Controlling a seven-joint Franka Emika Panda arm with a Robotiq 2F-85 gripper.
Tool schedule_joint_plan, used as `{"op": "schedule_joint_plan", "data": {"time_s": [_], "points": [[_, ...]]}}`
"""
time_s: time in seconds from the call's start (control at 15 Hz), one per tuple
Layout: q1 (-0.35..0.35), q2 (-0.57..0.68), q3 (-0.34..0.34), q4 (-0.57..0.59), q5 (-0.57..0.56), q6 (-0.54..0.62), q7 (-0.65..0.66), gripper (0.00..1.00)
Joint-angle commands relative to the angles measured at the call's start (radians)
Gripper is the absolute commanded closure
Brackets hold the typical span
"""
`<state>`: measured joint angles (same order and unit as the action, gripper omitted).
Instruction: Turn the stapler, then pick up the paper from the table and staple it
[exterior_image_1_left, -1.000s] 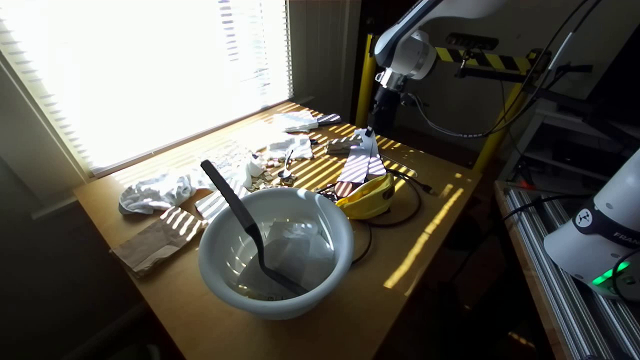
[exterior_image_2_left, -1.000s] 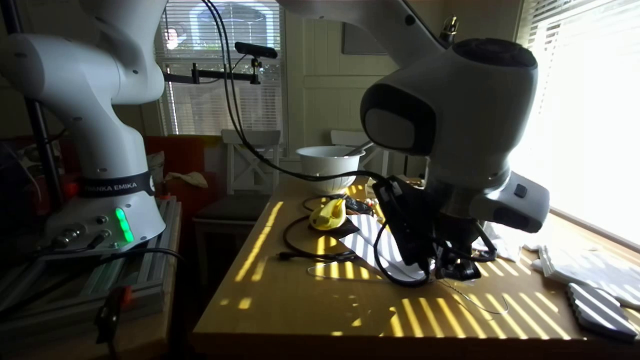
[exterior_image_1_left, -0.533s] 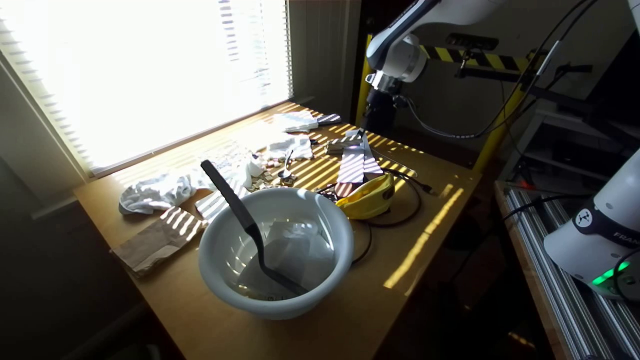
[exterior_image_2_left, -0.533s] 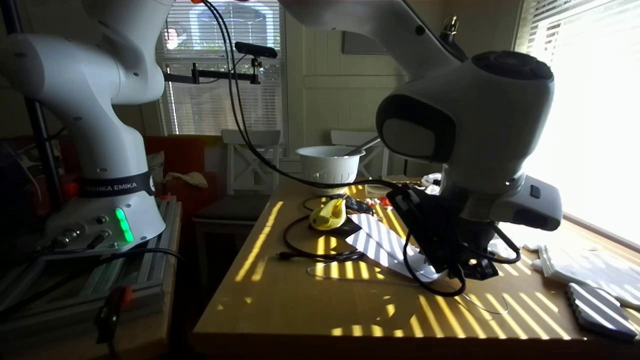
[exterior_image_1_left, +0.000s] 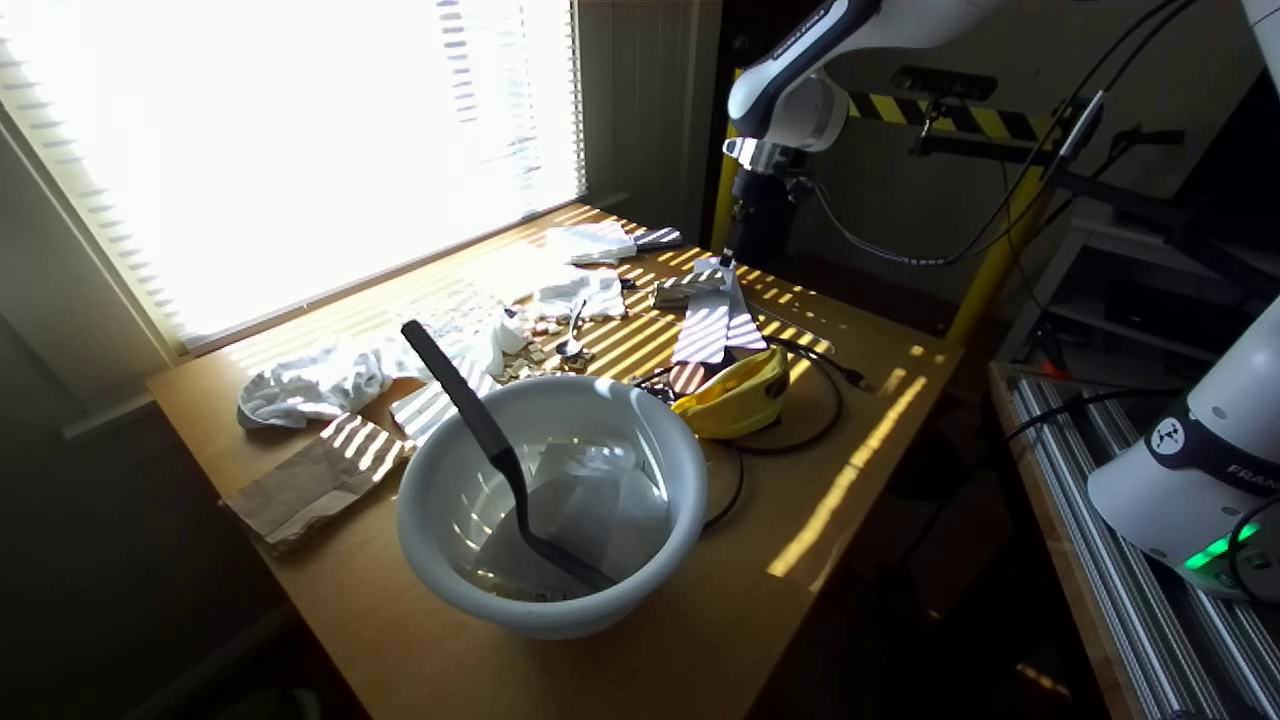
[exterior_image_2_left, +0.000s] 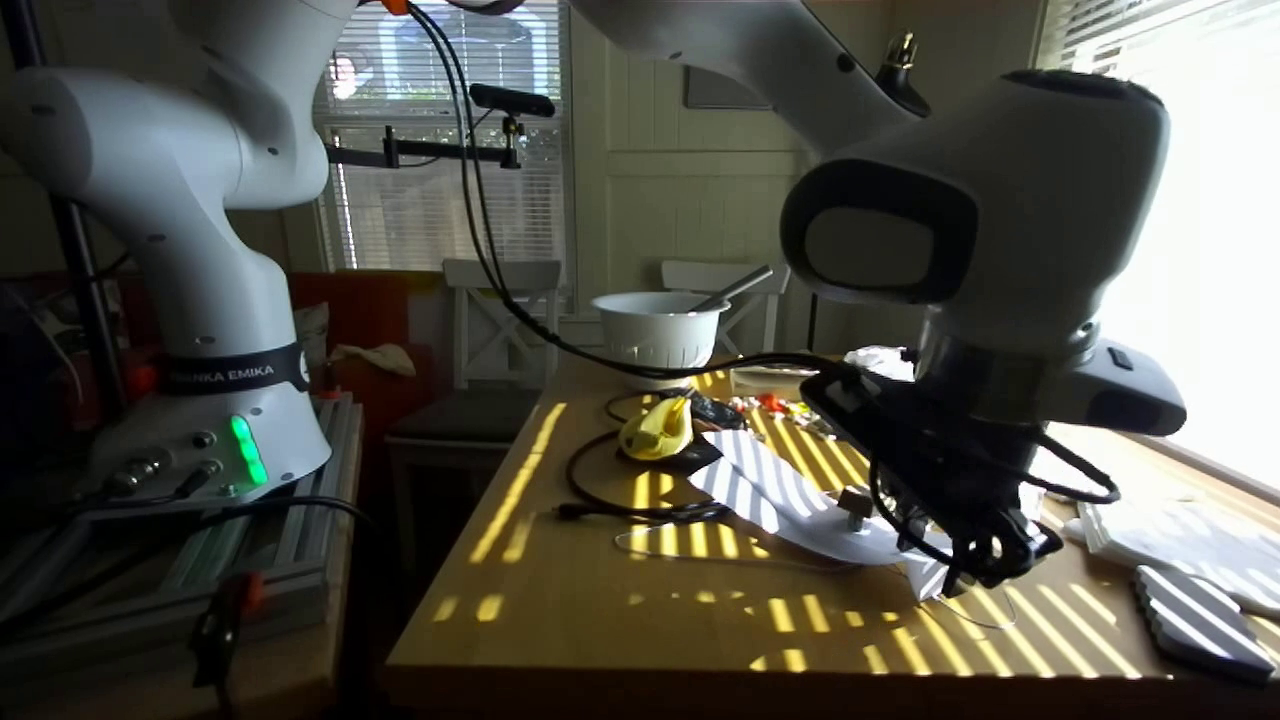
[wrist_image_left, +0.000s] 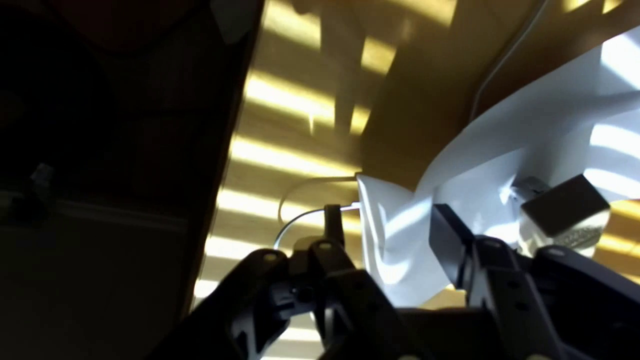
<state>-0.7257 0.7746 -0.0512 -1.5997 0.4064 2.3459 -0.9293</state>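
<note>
1. Near edge of the counter (exterior_image_2_left: 560, 640), as seen in an exterior view, right of its middle: gripper (wrist_image_left: 392, 232), fingers (wrist_image_left: 450, 245) apart; the bent end of the paper (exterior_image_2_left: 800, 510) shows between them. Contact not confirmed.
2. Inward of that edge: paper, lying obliquely.
3. Farther in: stapler (wrist_image_left: 565, 212), so judged, overlaps the paper in the wrist view; whether the sheet lies under it or in its mouth cannot be told.
4. Toward the far edge: yellow article (exterior_image_2_left: 655, 430), then white bowl (exterior_image_2_left: 655, 335).
5. Step in hand, judged: picking up the paper; no hold established. Next move calls for bringing the fingers together on the bent end, then feeding it into the stapler.
</note>
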Motion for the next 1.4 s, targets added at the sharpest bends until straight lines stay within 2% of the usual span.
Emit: {"op": "schedule_joint_plan", "data": {"time_s": [0.0, 0.2, 0.4, 0.53, 0.6, 0.67, 0.87, 1.2, 1.27, 1.33], "points": [[-0.012, -0.051, -0.003, -0.001, -0.052, -0.031, 0.011, 0.19], [-0.042, -0.1, 0.028, -0.008, -0.016, -0.13, 0.004, 0.01], [-0.035, -0.136, 0.022, -0.01, -0.008, -0.267, 0.023, 0.0], [-0.03, -0.149, 0.022, -0.015, 0.012, -0.311, 0.023, 0.0], [-0.026, -0.152, 0.024, -0.023, 0.027, -0.311, 0.023, 0.25], [-0.021, -0.154, 0.026, -0.035, 0.039, -0.284, 0.015, 0.26], [-0.002, -0.157, 0.036, -0.061, 0.077, -0.232, 0.01, 0.48], [0.028, -0.235, 0.075, -0.22, 0.141, 0.036, -0.089, 0.84], [0.034, -0.157, 0.055, -0.11, 0.102, -0.05, -0.033, 0.65], [0.038, -0.171, 0.062, -0.136, 0.111, -0.011, -0.047, 0.72]]}}
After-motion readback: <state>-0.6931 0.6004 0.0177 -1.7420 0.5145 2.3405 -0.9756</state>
